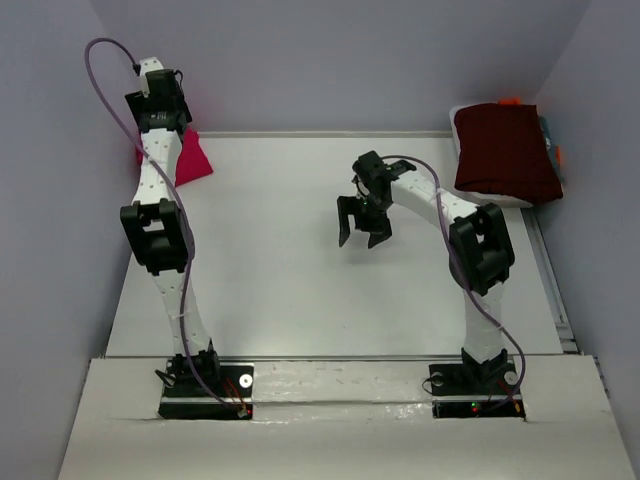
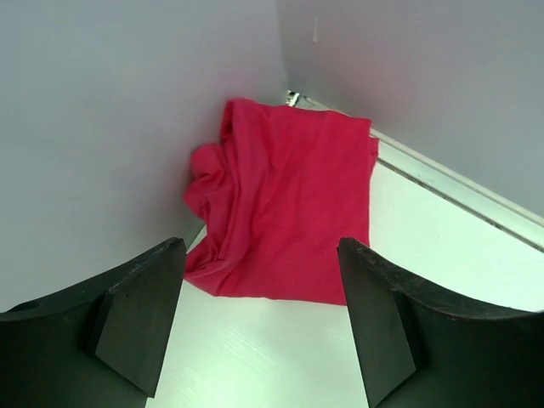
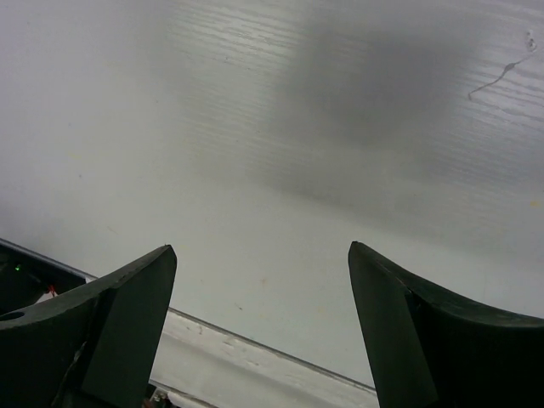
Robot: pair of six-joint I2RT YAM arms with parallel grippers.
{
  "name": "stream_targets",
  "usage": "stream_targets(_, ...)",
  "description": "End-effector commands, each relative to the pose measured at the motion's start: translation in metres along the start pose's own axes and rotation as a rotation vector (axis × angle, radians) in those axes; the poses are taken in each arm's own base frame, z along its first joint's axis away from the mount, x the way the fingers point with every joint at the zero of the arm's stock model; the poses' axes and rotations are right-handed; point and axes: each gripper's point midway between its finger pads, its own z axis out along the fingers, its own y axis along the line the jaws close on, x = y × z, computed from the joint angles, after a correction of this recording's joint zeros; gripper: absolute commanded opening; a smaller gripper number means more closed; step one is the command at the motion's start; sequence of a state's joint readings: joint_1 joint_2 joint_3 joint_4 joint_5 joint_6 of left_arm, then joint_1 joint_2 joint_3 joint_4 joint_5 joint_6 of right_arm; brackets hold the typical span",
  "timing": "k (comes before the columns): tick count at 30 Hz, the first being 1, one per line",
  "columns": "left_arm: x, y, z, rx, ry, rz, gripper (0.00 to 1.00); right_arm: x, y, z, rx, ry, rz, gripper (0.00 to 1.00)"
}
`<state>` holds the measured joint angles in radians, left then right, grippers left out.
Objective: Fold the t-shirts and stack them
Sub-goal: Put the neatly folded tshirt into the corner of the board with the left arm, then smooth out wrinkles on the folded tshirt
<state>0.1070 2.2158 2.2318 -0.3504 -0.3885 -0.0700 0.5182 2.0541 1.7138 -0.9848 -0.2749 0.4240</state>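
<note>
Crimson t-shirt (image 2: 289,204) beneath outstretched left tool (image 2: 259,263), jaws apart.

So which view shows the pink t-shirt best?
Left wrist view: the crimson-pink t-shirt lies rumpled and unobstructed mid-frame. The top view shows only a sliver behind the left arm; the right wrist view shows none of it.

The left arm (image 1: 160,215) is stretched far forward, and its wrist is raised at the far left. The left gripper (image 2: 259,248) is held wide open and tilted downward. The right arm (image 1: 478,250) is bent at the elbow and turned inward. The right gripper (image 1: 362,232) is pointed downward, and its jaws are set wide apart
</note>
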Motion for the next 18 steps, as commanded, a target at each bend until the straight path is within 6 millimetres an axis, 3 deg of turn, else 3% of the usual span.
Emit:
stream_targets(1,-0.013,0.017,-0.013,-0.070,-0.039,-0.064,0.83,-0.019,0.024,-0.023,-0.109,-0.125,-0.047,0.88)
stream_targets(3,-0.011,0.008,-0.002,-0.063,-0.012,-0.085,0.81,-0.016,0.023,-0.020,-0.117,-0.125,-0.039,0.88)
stream_targets(6,0.012,-0.005,0.012,-0.027,0.059,-0.084,0.79,-0.010,0.024,-0.018,-0.139,-0.120,-0.032,0.88)
stream_targets(12,0.033,-0.023,0.023,0.039,0.115,-0.101,0.69,-0.003,0.021,-0.009,-0.155,-0.113,-0.028,0.87)
stream_targets(18,0.049,-0.017,0.032,0.055,0.168,-0.141,0.51,-0.004,0.021,-0.001,-0.167,-0.107,-0.040,0.87)
